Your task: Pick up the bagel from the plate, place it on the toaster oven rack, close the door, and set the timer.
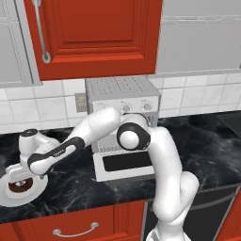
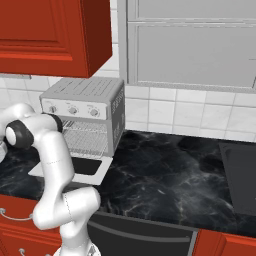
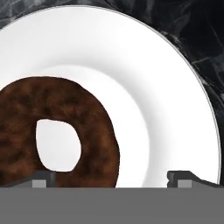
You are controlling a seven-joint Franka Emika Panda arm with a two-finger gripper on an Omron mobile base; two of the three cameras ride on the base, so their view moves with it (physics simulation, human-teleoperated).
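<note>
The dark brown bagel (image 3: 98, 131) lies on the white plate (image 3: 170, 100), left of the plate's middle in the hand view. My gripper (image 3: 113, 180) hangs open just above it: one fingertip (image 3: 43, 180) shows at the ring's hole, the other (image 3: 186, 177) over bare plate, with the ring's right side between them. In the left base view the gripper (image 1: 21, 181) sits over the bagel (image 1: 19, 187) on the plate (image 1: 9, 197) at the counter's left end. The toaster oven's door (image 1: 124, 164) lies folded down, and the wire rack (image 2: 85, 136) shows inside.
The toaster oven (image 1: 123, 101) stands against the tiled wall with knobs (image 1: 136, 107) along its front. Red cabinets (image 1: 94, 35) hang above it. Black marble counter (image 2: 165, 170) stretches to the right, and a dark cooktop edge (image 2: 242, 172) is at far right.
</note>
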